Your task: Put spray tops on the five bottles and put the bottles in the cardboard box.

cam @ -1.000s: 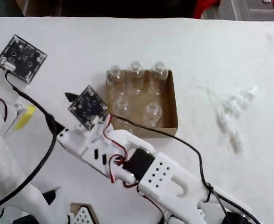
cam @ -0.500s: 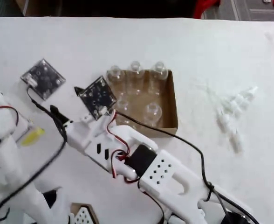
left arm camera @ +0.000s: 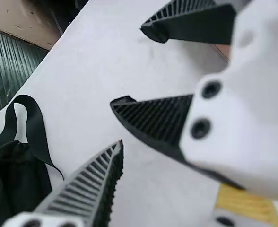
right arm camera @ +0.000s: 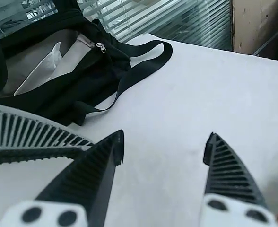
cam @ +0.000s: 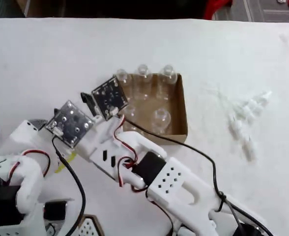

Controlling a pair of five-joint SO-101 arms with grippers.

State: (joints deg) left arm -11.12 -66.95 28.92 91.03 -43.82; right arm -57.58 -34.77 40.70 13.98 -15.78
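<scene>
The cardboard box [cam: 181, 105] sits mid-table with several clear bottles [cam: 160, 118] standing in it, none with a top. White spray tops [cam: 245, 120] lie loose to the right of the box. My right gripper [cam: 88, 98] hovers just left of the box, open and empty [right arm camera: 165, 137], over bare tabletop. My left arm's wrist camera board [cam: 70, 123] is close beside it. In the left wrist view my left gripper [left arm camera: 167, 189] stands open with the right gripper's black fingers [left arm camera: 153, 118] right in front of it. One left finger [right arm camera: 35, 137] shows beside my right gripper.
A black bag [right arm camera: 73, 61] lies on the table near its edge [left arm camera: 16, 156]. Black cables [cam: 203, 157] run along the right arm. White tabletop stretches behind and left of the box.
My left arm has swung right and nearer, ending beside the right gripper. My right gripper has shifted slightly away and toward the box's left edge.
</scene>
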